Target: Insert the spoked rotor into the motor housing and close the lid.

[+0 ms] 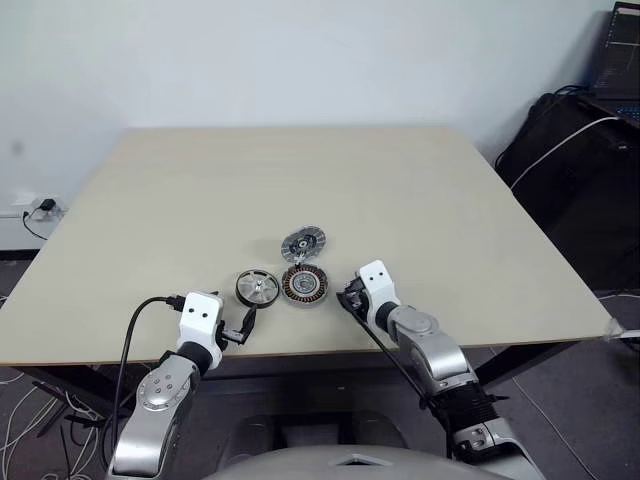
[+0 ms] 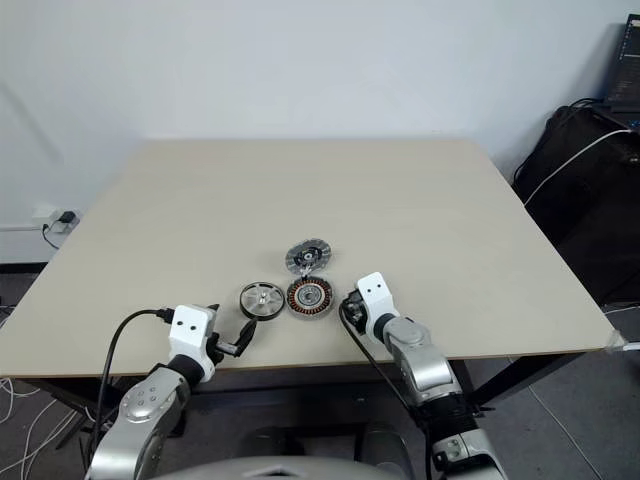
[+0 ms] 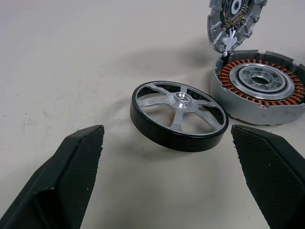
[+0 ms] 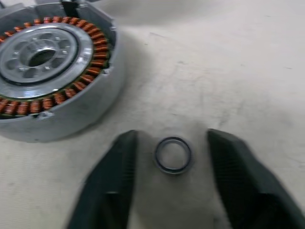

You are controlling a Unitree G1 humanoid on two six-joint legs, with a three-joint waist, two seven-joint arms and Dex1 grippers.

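Silver-grey metal arms, white wrist blocks with two small dark dots, black cables looping off each; left gripper (image 1: 243, 325) and right gripper (image 1: 346, 294) have black textured fingers.

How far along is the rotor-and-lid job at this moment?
Nothing is assembled yet. The rotor lies on the table beside the housing, whose windings are uncovered; the lid sits behind the housing. In hand: the right gripper straddles a small loose ring without gripping it; the left gripper, open, faces the rotor. Left: insert rotor, close lid.
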